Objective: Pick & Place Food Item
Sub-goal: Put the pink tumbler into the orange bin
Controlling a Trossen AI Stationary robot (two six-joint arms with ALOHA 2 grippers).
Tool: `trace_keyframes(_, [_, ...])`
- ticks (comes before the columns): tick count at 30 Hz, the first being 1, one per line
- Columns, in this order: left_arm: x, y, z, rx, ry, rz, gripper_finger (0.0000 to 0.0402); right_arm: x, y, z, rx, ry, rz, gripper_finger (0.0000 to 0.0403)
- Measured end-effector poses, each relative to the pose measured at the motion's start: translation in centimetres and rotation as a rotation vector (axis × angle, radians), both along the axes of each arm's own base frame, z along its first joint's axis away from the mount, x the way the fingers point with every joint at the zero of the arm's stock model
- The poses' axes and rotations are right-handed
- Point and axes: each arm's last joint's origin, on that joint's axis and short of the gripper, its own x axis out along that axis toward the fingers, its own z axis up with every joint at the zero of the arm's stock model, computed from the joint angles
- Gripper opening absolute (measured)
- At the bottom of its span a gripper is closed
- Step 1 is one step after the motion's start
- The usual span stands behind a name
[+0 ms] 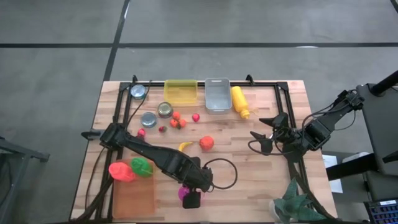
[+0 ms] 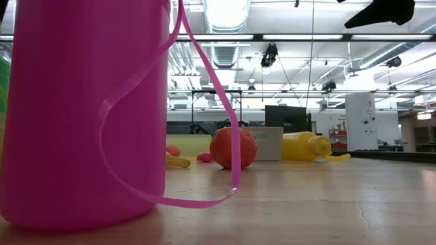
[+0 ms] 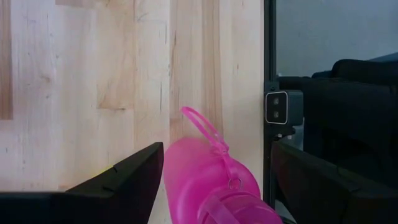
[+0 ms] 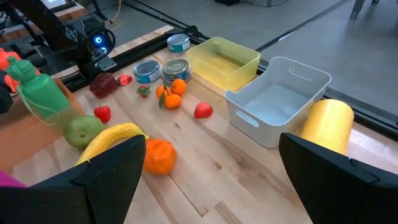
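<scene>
Pink bottle [image 3: 214,180] lies between left gripper's [image 3: 214,186] wide-open, empty fingers at table's near edge (loop strap trailing). Centre, then close squarely. Right gripper [image 1: 266,134] waits right, spread, empty.

Pink bottle [image 1: 186,194], green bottle [image 1: 141,166], yellow bin [image 1: 180,91], white bin [image 1: 217,95], three cans [image 1: 165,110]
</scene>
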Motion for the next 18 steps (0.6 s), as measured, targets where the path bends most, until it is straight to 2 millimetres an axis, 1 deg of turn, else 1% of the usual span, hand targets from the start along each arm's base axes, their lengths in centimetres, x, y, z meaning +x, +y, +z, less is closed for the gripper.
trace_keyframes(9, [0.05, 0.05, 0.03, 0.008, -0.009, 0.005, 0.0307, 0.0, 0.0, 0.0, 0.0, 0.0, 0.0, 0.0364])
trace_keyframes(12, [0.07, 0.05, 0.14, 0.008, -0.019, 0.003, 0.0333, 0.0, 0.0, 0.0, 0.0, 0.0, 0.0, 0.0364])
trace_keyframes(16, [0.14, 0.01, 0.26, 0.003, -0.033, -0.01, 0.0389, 0.0, 0.0, 0.0, 0.0, 0.0, 0.0, 0.0364])
trace_keyframes(18, [0.13, 0.01, 0.24, 0.004, -0.031, -0.01, 0.0391, 0.0, 0.0, 0.0, 0.0, 0.0, 0.0, 0.0364])
